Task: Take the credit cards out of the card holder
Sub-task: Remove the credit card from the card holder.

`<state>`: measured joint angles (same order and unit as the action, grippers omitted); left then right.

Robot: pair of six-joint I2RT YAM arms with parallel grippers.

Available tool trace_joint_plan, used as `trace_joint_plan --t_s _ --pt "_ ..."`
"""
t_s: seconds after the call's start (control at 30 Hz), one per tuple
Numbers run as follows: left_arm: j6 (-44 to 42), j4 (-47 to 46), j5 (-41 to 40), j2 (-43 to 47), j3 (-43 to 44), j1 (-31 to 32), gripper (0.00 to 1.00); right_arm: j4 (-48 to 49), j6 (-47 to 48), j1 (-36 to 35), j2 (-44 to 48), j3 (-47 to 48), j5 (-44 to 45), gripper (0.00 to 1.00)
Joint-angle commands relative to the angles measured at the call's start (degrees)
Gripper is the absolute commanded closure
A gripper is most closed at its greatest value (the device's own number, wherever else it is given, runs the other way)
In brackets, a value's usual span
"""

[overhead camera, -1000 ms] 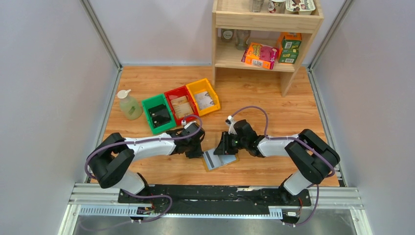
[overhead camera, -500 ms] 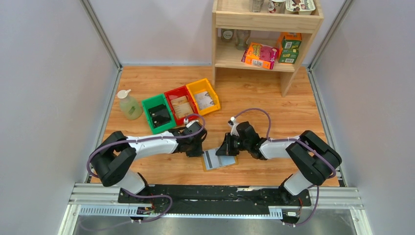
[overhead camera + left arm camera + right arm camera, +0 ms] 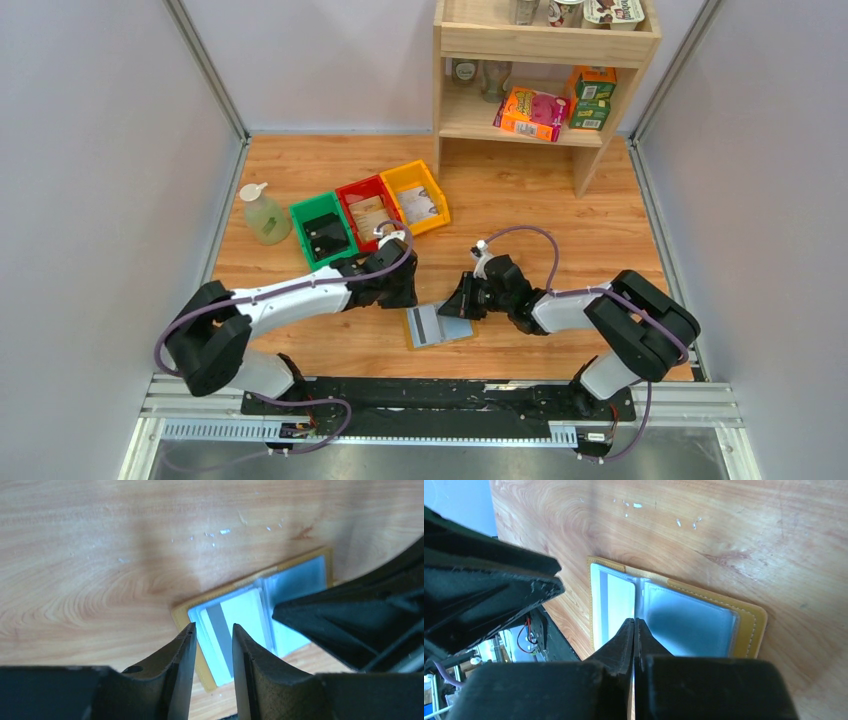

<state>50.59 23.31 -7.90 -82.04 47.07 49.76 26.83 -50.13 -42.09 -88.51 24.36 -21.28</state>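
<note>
The mustard-yellow folding card holder (image 3: 437,327) lies open on the wooden table (image 3: 600,250), one corner hidden under the right gripper (image 3: 634,621), whose fingers are pressed together at its fold. The left gripper (image 3: 212,626), fingers slightly parted, hovers over the whitish dark-striped card (image 3: 240,617).

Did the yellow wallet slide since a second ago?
Yes. The card holder has slid a little to the left in the top view, farther from the leg of the wooden shelf, which has stayed put.

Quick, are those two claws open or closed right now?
Left gripper: slightly open, empty, above the credit cards.
Right gripper: shut, tips at the card holder.
</note>
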Motion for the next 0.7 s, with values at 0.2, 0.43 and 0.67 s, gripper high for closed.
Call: trace_joint_plan --t_s 0.2,0.43,0.67 --pt "7.51 -8.63 9.4 4.44 -6.99 1.74 0.69 0.34 -0.06 -0.19 2.29 0.25 2.21 0.93" --pt "8.56 -9.07 8.52 1.89 -9.36 1.75 0.8 -3.54 1.96 -0.28 2.64 1.74 1.07 0.81" --pt "9.35 -8.98 8.08 -0.14 -11.47 1.75 0.93 -3.71 2.58 -1.07 -0.34 3.24 -1.75 0.73"
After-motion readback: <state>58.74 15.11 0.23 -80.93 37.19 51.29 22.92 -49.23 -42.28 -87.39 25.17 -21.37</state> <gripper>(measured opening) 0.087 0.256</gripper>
